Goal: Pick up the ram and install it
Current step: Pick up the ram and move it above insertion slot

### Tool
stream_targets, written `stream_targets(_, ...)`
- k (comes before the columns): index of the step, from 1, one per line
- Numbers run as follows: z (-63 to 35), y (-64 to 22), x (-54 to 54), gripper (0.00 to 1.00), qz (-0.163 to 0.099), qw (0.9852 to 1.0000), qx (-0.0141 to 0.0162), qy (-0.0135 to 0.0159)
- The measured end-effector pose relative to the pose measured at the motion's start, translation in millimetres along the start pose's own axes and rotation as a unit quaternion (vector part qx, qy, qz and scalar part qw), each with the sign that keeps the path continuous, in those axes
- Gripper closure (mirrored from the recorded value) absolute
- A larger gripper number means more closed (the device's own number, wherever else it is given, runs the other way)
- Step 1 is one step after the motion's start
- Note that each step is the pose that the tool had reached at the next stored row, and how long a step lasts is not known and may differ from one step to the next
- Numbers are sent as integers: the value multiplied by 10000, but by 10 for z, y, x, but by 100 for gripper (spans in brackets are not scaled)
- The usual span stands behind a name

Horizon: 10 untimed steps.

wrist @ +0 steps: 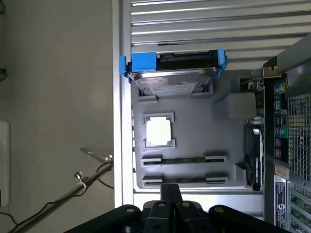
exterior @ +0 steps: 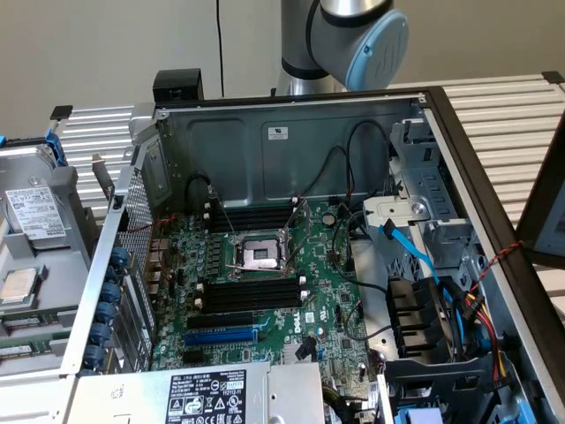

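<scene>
Ram, long narrow green circuit-board stick (wrist: 183,180), sits on edge in grey plastic tray (wrist: 194,126) (twin stick (wrist: 183,159) just beyond). Black gripper (wrist: 169,190) hovers near w/ jaws together, empty. Step looks like pre-pick approach; grasp needs jaws parted, squared across thin edge.

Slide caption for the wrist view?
Claw over the gray parts tray, by the nearer ram stick; second ram stick, CPU and hard drive also on it.

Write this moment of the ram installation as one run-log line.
phase: ram not yet picked | end effector: nearest the closer ram stick | farther ram stick: in grey tray, like the closer | memory slots: empty
</scene>
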<state>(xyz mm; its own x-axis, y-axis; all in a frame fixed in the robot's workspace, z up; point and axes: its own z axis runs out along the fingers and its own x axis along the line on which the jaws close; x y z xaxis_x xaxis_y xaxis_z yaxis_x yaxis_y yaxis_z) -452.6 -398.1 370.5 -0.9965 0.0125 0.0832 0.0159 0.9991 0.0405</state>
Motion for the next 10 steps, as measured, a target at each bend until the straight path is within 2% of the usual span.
stream_targets(5, 3, 0, 3, 89, -434, 9990, 53, 17)
stream_targets(10, 8, 0, 2, 89, -892, 9960, 95, 36)
